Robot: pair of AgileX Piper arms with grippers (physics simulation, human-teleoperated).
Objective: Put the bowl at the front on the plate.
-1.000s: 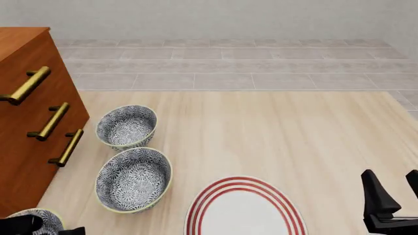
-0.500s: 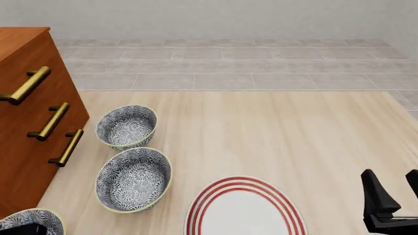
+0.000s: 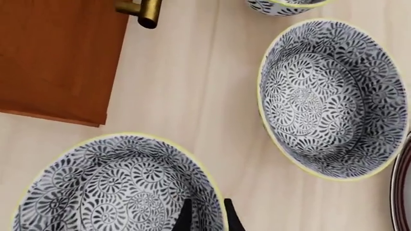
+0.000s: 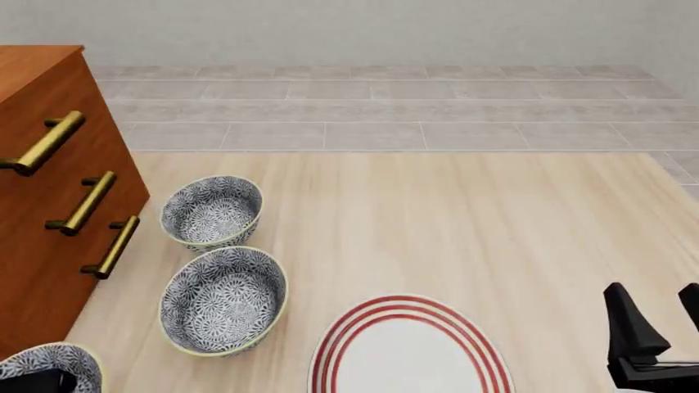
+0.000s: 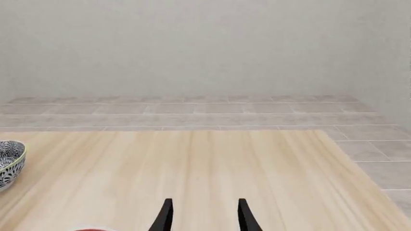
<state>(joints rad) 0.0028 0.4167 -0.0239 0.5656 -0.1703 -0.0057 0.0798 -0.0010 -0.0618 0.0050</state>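
The left tool (image 3: 205, 215) pinches the front bowl's (image 3: 109, 192) rim, one finger inside, one outside. The right tool (image 5: 202, 215) hangs apart over the desk (image 5: 212, 163), holding nothing

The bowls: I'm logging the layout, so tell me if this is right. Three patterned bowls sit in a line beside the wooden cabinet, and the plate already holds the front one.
Not quite. In the front view the plate holds nothing; the front bowl sits on the table by the cabinet, with the left gripper at its rim. The rest stands.
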